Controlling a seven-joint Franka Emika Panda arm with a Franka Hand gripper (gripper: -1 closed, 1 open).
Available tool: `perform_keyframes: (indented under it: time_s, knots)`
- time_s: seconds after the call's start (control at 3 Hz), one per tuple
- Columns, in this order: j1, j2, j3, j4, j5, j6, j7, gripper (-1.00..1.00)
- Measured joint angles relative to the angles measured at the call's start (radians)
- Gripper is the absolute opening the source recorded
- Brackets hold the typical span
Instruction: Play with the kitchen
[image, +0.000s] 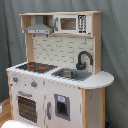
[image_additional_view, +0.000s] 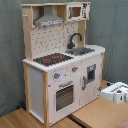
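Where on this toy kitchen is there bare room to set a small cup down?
The rounded counter end beside the sink is bare. The strip between stovetop and sink is narrow. The faucet crowds the sink's back corner.

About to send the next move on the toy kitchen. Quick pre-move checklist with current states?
1. Kitchen upright and square on the floor: ok in both exterior views.
2. Oven door closed: ok.
3. Stovetop free of loose items: ok.
4. Sink contents: cannot tell; basin interior unclear.
5. Arm position: a white part shows at the second exterior view's right edge, apart from the kitchen; ok for clearance.
6. Gripper state: cannot tell.
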Motion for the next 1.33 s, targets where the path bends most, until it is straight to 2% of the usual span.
perform_keyframes:
  time_s: [0.33,0.67,1.0,1.33]
  knots:
    - [0.034,0.085,0.002,-0.017,-0.006,-0.022,-0.029,1.00]
    - [-0.039,0.086,0.017,0.002,-0.012,0.053,-0.032,1.00]
    - [-0.114,0.085,0.024,0.046,-0.020,0.104,-0.032,1.00]
    - [-0.177,0.085,0.028,0.127,-0.027,0.122,-0.029,1.00]
